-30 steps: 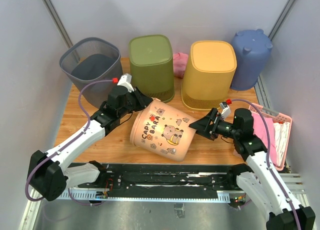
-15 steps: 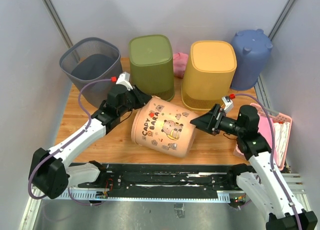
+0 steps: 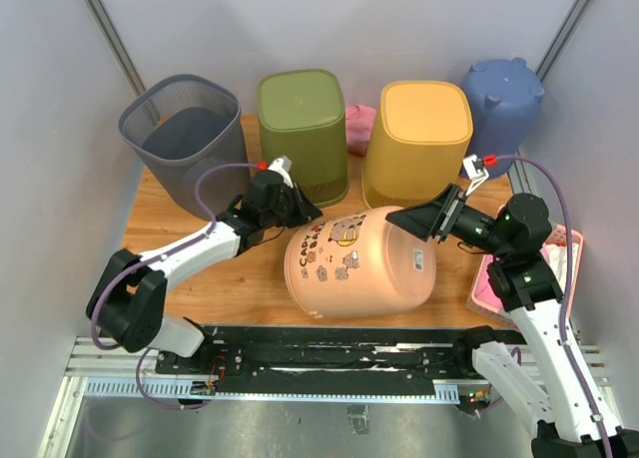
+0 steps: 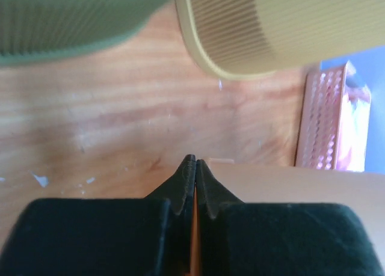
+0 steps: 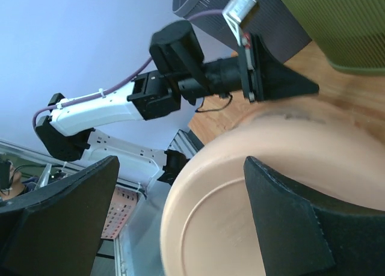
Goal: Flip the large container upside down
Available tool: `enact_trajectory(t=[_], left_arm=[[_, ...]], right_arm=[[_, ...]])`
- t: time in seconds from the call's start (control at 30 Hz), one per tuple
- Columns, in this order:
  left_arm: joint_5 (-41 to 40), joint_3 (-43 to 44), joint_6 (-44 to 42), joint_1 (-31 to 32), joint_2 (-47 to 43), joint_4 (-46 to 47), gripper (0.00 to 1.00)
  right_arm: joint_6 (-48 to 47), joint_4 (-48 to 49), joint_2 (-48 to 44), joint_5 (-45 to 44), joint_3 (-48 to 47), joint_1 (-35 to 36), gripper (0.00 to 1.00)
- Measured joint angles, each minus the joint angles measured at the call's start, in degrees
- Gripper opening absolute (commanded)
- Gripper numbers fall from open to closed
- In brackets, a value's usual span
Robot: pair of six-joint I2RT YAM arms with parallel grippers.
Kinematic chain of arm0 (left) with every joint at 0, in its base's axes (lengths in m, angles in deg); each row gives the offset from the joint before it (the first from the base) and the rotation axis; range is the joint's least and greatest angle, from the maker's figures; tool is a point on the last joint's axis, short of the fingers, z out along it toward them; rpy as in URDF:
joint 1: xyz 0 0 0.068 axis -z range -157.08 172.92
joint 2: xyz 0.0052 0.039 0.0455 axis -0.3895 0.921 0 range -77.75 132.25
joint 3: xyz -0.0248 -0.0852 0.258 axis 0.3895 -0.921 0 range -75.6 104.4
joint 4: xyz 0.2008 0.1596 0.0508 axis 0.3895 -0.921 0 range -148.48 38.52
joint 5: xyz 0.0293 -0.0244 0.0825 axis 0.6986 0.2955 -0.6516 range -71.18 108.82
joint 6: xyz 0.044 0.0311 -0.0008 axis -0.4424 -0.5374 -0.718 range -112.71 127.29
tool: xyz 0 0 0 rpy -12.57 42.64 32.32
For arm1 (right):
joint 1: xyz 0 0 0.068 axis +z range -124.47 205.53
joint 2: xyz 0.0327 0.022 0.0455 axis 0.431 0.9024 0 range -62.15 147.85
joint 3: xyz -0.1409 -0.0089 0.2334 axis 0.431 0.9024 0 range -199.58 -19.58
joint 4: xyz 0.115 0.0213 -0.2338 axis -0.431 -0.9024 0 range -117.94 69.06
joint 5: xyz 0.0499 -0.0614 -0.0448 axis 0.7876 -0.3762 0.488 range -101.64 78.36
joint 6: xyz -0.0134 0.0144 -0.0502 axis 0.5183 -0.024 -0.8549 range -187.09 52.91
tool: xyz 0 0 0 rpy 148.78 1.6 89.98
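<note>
Bin [image 3: 354, 268]: peach, cartoon print, lying on its side on table [image 3: 180, 238]. Mouth to L, base to R and tipped up twd overhead cam. Not yet inverted.

L gripper [image 4: 194, 162]: at bin's mouth, on its far-L edge. Jaws closed to a sliver, w/ nothing pinched betw them.

R gripper [image 5: 180, 162]: at bin's base end, far-R side. Fingers spread wide w/ the base beyond them. Contact w/ bin wall: cannot tell.

Basket [image 3: 567, 240]: pink, R of bin, pale cloth inside, apart from bin.

Row behind bin, L to R:
- Mesh bin [image 3: 182, 134]: grey, upright, well apart to far-L.
- Green bin [image 3: 302, 129]: base up, just behind bin's mouth end.
- Pink cloth [image 3: 359, 124]: straight behind bin, further back, mostly hidden.
- Yellow bin [image 3: 419, 144]: base up, just behind bin's base end.
- Blue bin [image 3: 502, 114]: base up, far-R of bin.
</note>
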Motion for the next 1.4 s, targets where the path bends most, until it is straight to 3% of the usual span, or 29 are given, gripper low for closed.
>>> enact_trajectory(t=[0.27,0.53,0.7,0.87,1.03,1.2,1.4], left_arm=[[3.2,-0.7,1.4,2.1,5.3,-0.1,0.0],[2.6,-0.4,1.7,2.0,6.5,-0.5,0.04],[0.6,2.0,0.3,2.0,6.4,-3.5,0.16],[-2.0,5.7,-1.7,1.9,4.8,-8.0,0.34],[-3.3,9.0,-3.7,0.4,1.4,-11.7,0.47],[-5.0,13.9,-5.9,-2.0,-2.8,-17.1,0.56],[-8.9,23.4,-9.6,-2.3,-8.9,-23.6,0.69]], right_arm=[[-3.6,1.0,4.8,-1.2,-0.6,3.3,0.86],[-5.4,1.4,8.6,-6.8,1.5,16.0,0.85],[-8.3,0.2,10.8,-9.2,1.2,17.3,0.84],[-15.4,-8.3,11.8,-11.0,-3.2,17.3,0.84],[-23.7,-15.9,12.4,-10.6,-8.5,18.4,0.84],[-28.4,-19.3,15.5,-12.0,-10.7,27.1,0.84],[-28.3,-16.5,24.4,-15.8,-14.1,33.2,0.84]])
